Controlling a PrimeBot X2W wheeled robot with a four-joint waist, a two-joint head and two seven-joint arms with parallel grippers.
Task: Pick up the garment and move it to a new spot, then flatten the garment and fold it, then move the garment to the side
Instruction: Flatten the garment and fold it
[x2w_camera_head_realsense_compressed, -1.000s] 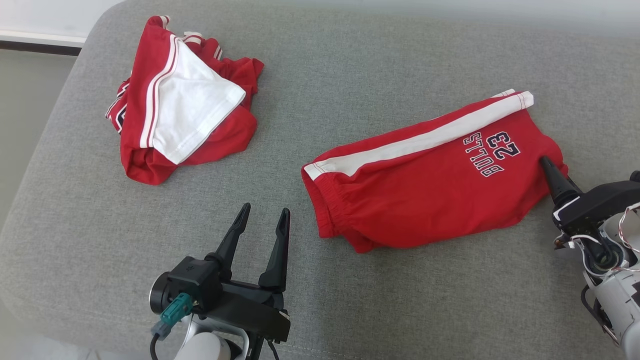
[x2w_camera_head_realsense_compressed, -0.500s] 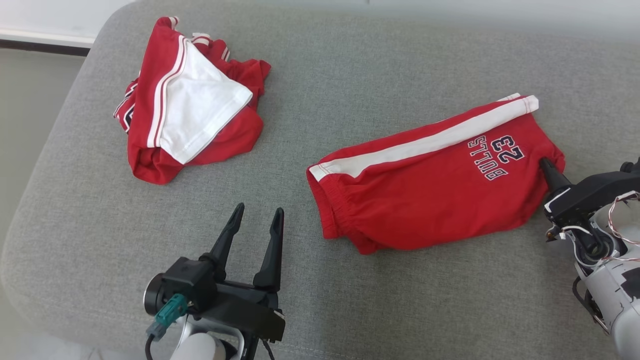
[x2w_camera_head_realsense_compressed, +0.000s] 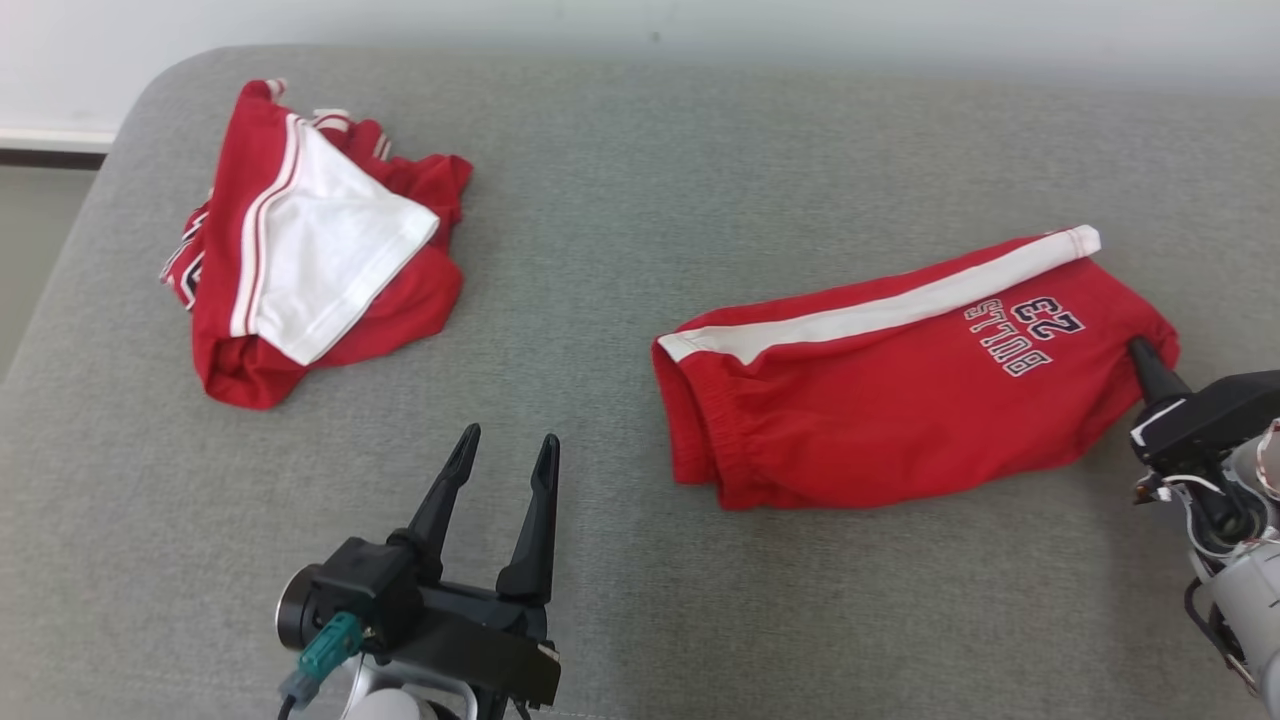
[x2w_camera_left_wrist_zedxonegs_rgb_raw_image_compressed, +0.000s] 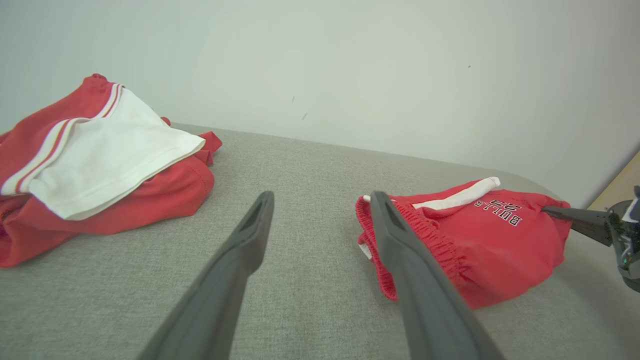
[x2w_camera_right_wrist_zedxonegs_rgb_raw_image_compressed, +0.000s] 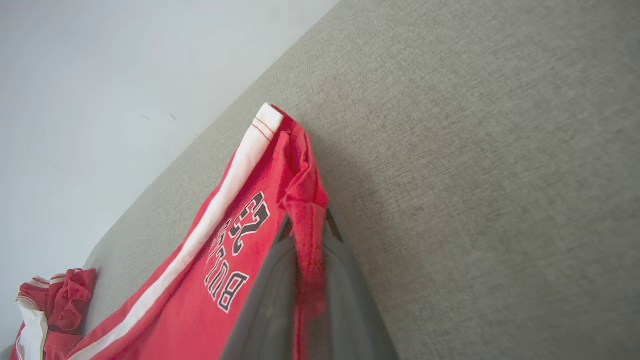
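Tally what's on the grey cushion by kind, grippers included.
Folded red shorts: 1
Crumpled red-and-white garment pile: 1
Grippers: 2 (left gripper open above the cushion, right gripper shut on the shorts' edge)
Total: 4

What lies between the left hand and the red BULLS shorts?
Nothing visible. Bare grey cushion lies between the open left hand and the red shorts; the right hand pinches their far edge.
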